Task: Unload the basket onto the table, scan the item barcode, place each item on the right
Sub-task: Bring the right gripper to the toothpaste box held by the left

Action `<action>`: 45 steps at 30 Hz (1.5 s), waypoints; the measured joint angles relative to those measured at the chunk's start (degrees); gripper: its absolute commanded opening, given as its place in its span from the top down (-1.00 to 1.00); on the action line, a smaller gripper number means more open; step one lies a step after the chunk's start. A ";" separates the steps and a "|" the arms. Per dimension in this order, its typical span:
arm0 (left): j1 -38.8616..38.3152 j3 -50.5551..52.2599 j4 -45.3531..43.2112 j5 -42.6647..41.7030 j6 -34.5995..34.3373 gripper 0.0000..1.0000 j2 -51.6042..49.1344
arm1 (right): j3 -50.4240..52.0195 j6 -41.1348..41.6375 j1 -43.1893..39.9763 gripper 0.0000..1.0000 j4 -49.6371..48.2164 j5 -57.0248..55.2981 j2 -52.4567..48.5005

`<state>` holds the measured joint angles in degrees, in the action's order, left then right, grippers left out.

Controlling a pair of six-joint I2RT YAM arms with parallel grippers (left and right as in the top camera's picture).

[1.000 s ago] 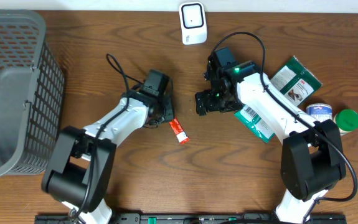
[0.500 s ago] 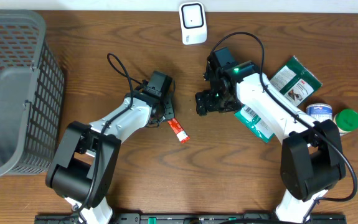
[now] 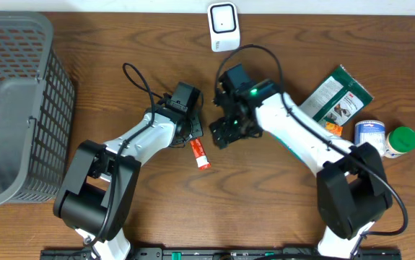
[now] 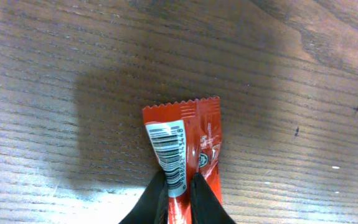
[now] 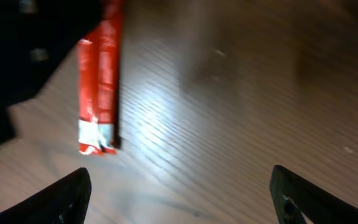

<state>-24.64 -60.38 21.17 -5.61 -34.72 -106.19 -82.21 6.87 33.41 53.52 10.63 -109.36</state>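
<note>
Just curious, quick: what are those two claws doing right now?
Left gripper: closed, pinching the red packet.
Right gripper: open, holding nothing.

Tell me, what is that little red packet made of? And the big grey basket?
The red packet looks like thin, glossy plastic film: it has a zigzag-cut end, creases and a printed barcode. The grey basket seems to be matte moulded plastic, given its even open grid; coated wire is possible.
</note>
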 measured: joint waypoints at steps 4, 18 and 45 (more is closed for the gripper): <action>0.00 0.00 -0.09 0.02 -0.02 0.83 0.00 | 2.34 -1.05 3.89 -0.71 -3.15 -0.33 0.00; 6.40 0.02 -0.42 -4.79 -6.47 0.84 -0.13 | 4.17 6.82 5.35 -0.57 -10.51 -1.38 0.00; 11.10 0.02 0.50 -15.47 -7.30 0.78 -0.83 | 19.30 13.35 12.48 0.98 -34.91 -6.21 0.02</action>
<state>-13.54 -60.36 21.67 -21.08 -42.02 -107.02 -62.92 20.23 45.89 18.61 4.43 -109.34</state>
